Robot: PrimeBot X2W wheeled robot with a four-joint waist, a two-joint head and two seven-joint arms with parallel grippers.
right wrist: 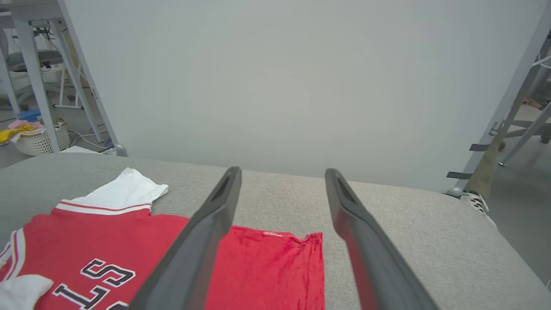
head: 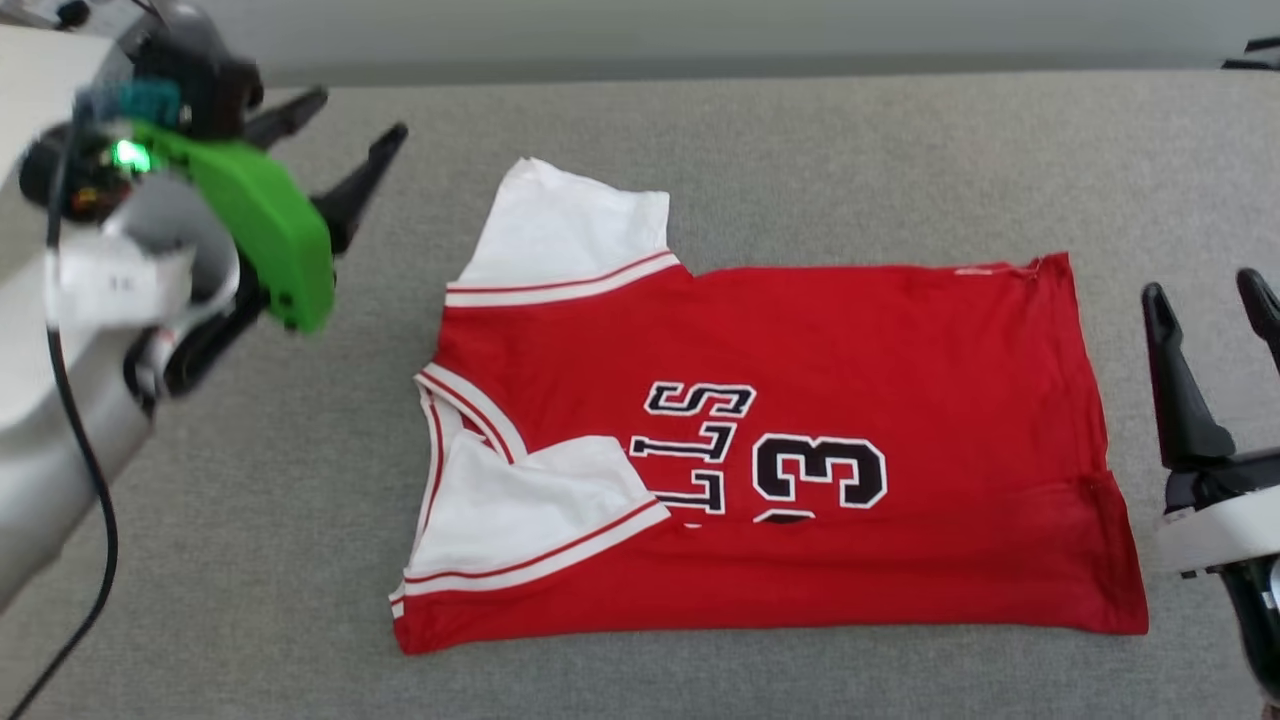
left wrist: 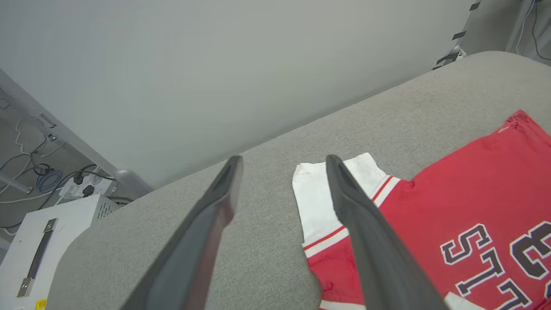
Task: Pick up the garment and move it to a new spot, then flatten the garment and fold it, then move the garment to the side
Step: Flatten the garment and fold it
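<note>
Grey woven cloth covers the work surface, which runs back to a plain pale wall. On my head feed the garment lies flat in the middle of it, collar to the left and hem to the right. Its near long edge is folded over, cutting off part of the lettering and the number 3. The far sleeve spreads out white toward the wall, and the near sleeve lies folded onto the red front.

The pale left forearm climbs in from the lower left, slightly blurred, its wrist carrying a green housing. The left gripper points far and rightward above bare cloth, left of the far sleeve, fingers spread wide with nothing between them. On its wrist feed, one finger crosses in front of that sleeve.

The right gripper sits at the right edge, fingers pointing toward the wall, equally spread and empty, just beside the hem without touching it. From its wrist I see the hem corner between the fingers, with a basket on the floor far left.
</note>
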